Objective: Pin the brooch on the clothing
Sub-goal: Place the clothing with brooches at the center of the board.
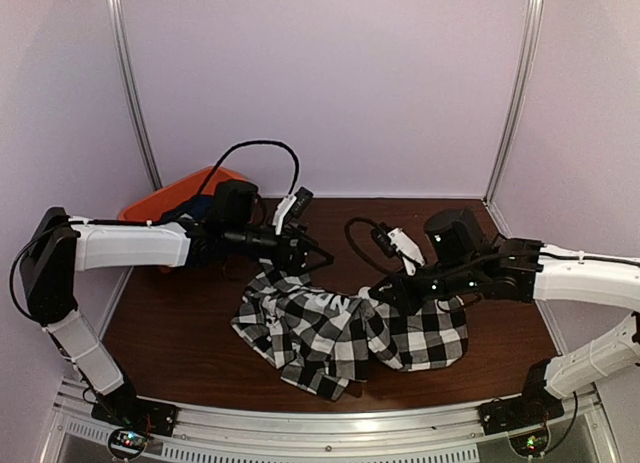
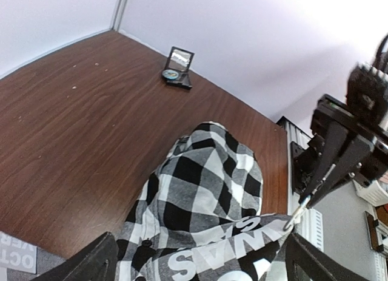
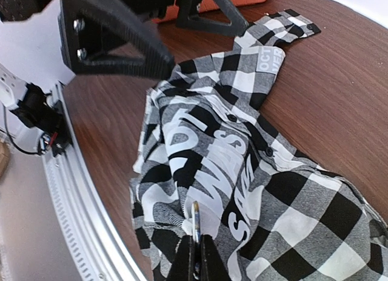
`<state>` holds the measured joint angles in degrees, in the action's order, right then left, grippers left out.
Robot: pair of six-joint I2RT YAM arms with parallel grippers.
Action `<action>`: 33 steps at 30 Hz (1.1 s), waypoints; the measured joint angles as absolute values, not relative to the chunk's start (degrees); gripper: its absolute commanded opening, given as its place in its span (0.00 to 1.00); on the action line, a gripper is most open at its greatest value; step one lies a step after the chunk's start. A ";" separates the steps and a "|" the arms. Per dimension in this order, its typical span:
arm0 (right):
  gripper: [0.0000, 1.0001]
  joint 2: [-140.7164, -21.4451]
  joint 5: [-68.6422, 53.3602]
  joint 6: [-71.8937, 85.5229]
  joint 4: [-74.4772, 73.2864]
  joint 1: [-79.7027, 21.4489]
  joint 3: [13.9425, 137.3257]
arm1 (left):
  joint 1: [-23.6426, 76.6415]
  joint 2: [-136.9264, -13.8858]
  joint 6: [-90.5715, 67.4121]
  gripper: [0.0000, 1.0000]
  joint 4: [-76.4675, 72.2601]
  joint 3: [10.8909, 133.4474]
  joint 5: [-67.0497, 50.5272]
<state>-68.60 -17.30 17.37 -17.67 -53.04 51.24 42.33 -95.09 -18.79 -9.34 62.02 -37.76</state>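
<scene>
Checked shirt [image 1: 340, 333] lies crumpled on the brown table [image 1: 170, 323], lower centre of the top view, with the black panel of white lettering [image 3: 206, 165] facing up, running down the middle of the right wrist view. Brooch [image 3: 195, 219] shows only as a thin silver piece sticking out of the right gripper [image 3: 194, 250], bottom centre of that view. Its tip is at the cloth by the lower end of the lettering; can't tell if it has gone through. Right gripper is clamped tight on that piece. Left gripper [image 1: 305, 255] hangs just above the upper left edge of the shirt in the top view, jaws spread wide, gripping nothing, not touching cloth. Step in hand looks like pushing the pin into the fabric. To do it well: the cloth is loose and bunched and will probably slide under the point, so the left gripper should come down and pinch or press the shirt near the pin to tension it. The right should go in shallow, nearly along the cloth, catch the top layer only, then bring the point back out, with a firm grip so the piece doesn't twist. Further out: orange container [image 1: 175, 195] upper left of the top view, small open case [image 2: 179, 65] by the wall, upper middle of the left wrist view, both well apart from the pin spot
</scene>
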 measured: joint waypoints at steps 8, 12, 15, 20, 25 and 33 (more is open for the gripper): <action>0.19 -78.22 -4.01 9.61 -25.06 -65.10 58.00 | 40.03 -95.11 -19.55 0.98 -1.30 64.27 -30.48; 0.30 -82.98 -0.27 6.87 -27.70 -70.94 61.12 | 39.79 -95.09 -19.42 0.98 3.44 67.07 -27.00; 0.47 -83.57 1.23 6.50 -29.63 -72.99 61.45 | 39.79 -94.43 -19.42 0.98 6.20 67.99 -25.10; 0.94 -77.06 3.64 8.58 -30.46 -73.14 60.95 | 39.79 -91.05 -19.55 0.98 9.26 68.03 -22.98; 1.00 -63.22 7.11 13.32 -29.32 -72.51 59.55 | 40.03 -86.46 -20.43 0.98 9.26 65.69 -22.46; 1.00 -52.60 15.99 24.95 -31.22 -67.18 53.63 | 42.35 -81.91 -19.38 0.98 15.22 59.42 -19.27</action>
